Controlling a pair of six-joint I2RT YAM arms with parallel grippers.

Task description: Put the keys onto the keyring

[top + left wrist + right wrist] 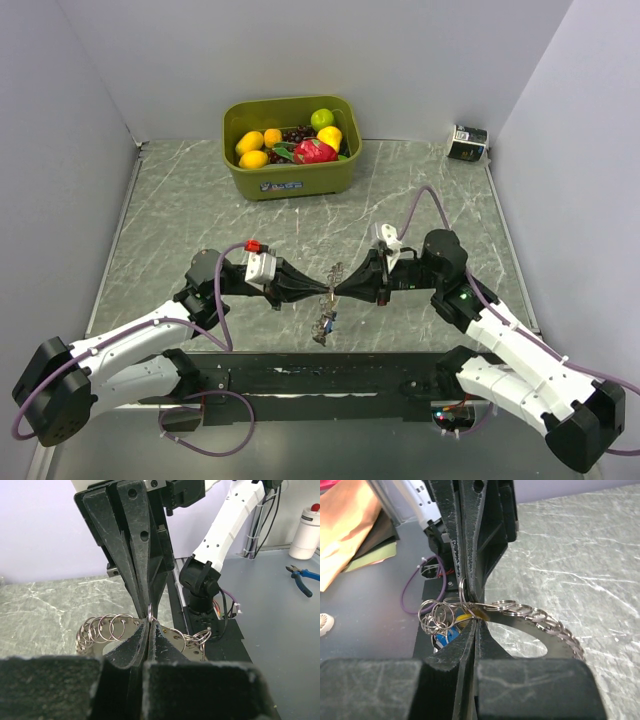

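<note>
From above, the left gripper (318,288) and right gripper (352,286) meet tip to tip, both clenched on the steel keyring (333,272), with the keys (324,326) dangling below. Left wrist: matte black fingers (131,650) pinch its flat, ring-strung band. Right wrist: blue and yellow plastic heads hang beneath.

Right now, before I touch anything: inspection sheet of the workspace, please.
Surface: marble-pattern table, no spills seen.
Job's things: keyring held between both grippers; keys hang under it.
Clutter: green bin of fruit at the far edge; small dark box in the far right corner.
Grippers: left gripper and right gripper both shut on the keyring, tip to tip.
Cables: purple cables loop off both arms.
Surroundings: plain walls on three sides; blue-handled pliers lie off the table.
</note>
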